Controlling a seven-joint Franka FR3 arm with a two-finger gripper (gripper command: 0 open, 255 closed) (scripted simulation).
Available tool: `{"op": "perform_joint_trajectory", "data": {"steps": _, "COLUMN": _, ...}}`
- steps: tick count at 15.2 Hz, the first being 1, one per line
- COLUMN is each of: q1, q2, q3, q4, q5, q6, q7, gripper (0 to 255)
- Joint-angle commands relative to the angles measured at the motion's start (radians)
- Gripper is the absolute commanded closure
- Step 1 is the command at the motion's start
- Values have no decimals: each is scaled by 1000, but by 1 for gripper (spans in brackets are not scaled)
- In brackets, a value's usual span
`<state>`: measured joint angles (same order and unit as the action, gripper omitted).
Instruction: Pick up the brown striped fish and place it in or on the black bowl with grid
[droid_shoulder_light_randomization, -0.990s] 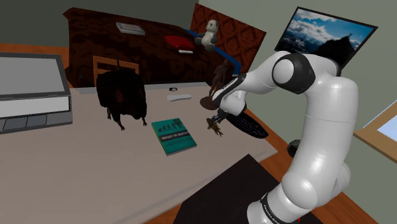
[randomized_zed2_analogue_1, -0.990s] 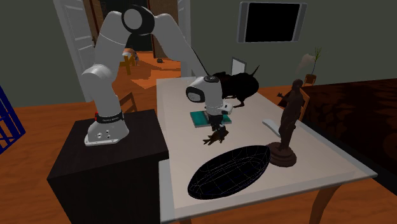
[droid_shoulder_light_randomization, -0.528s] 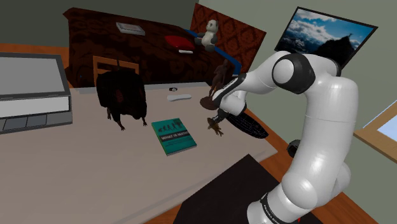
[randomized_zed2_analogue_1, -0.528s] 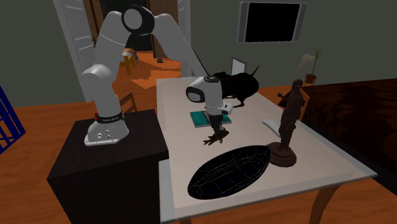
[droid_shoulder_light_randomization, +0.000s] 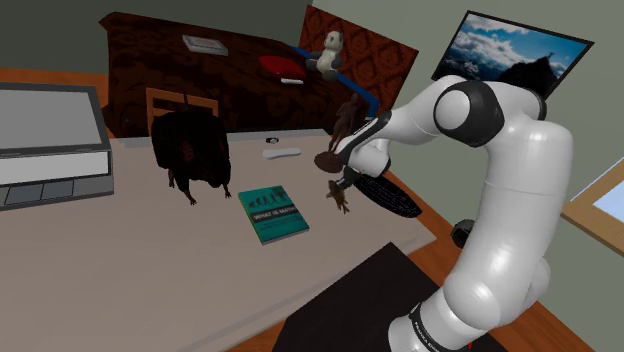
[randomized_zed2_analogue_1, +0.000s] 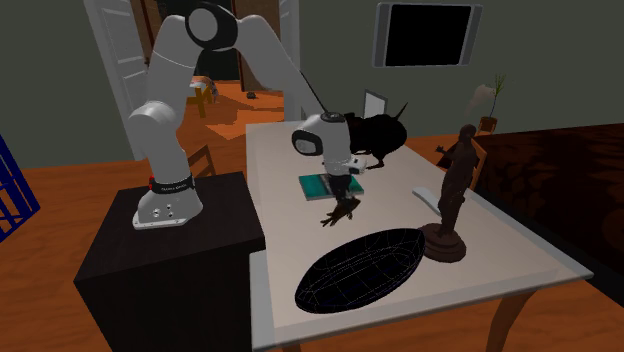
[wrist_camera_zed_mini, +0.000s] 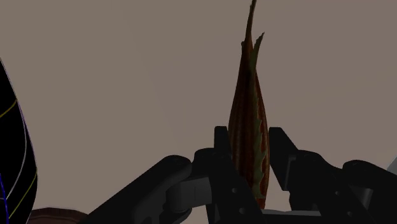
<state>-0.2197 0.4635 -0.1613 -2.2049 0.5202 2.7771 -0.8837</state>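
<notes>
1. At the second exterior view's left edge, a blue frame (randomized_zed2_analogue_1: 10, 195) stands on the orange wooden floor (randomized_zed2_analogue_1: 40, 290). A white door (randomized_zed2_analogue_1: 120, 50) is on the far wall behind it.
2. Next comes the black stand (randomized_zed2_analogue_1: 175, 275). The white arm (randomized_zed2_analogue_1: 165, 100) rises from it and arches over the pale surface (randomized_zed2_analogue_1: 500, 250) toward that view's right.
3. A teal book (randomized_zed2_analogue_1: 316, 186) lies flat on the surface beneath the arm's wrist. A large dark beetle-like figure (randomized_zed2_analogue_1: 375, 135) stands farther back.
4. The claw (randomized_zed2_analogue_1: 343, 200) points downward and holds the brown striped fish (randomized_zed2_analogue_1: 340, 214). The fish hangs in the air above the surface, between the book and the bowl and close to the bowl's far rim. In the wrist view both black fingers (wrist_camera_zed_mini: 222, 153) press on the fish's flanks, and its tail reaches out past the fingertips.
5. The black bowl with grid (randomized_zed2_analogue_1: 360, 270) sits at the near edge of the surface, a long shallow dish lined with thin pale lines.
6. Just beside the bowl, on that view's right, a dark figurine (randomized_zed2_analogue_1: 450, 195) stands upright on a round base.
7. On the far wall hangs a dark screen (randomized_zed2_analogue_1: 428, 33). To its right are a potted plant (randomized_zed2_analogue_1: 495, 95) and a dark brown cabinet (randomized_zed2_analogue_1: 560, 165).
</notes>
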Motion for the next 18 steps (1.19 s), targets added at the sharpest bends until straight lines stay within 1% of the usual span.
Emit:
{"op": "perform_joint_trajectory", "data": {"steps": 1, "q1": 12, "q2": -28, "q3": -16, "q4": -10, "q5": -18, "q6": -19, "q7": 16, "gripper": 255}}
{"op": "perform_joint_trajectory", "data": {"steps": 10, "q1": 55, "q2": -137, "q3": -75, "q4": -27, "q5": -102, "q6": -107, "q7": 91, "gripper": 255}}
{"op": "perform_joint_trajectory", "data": {"steps": 18, "q1": 82, "q2": -226, "q3": -114, "q4": -26, "q5": -180, "q6": -190, "q7": 156, "gripper": 255}}
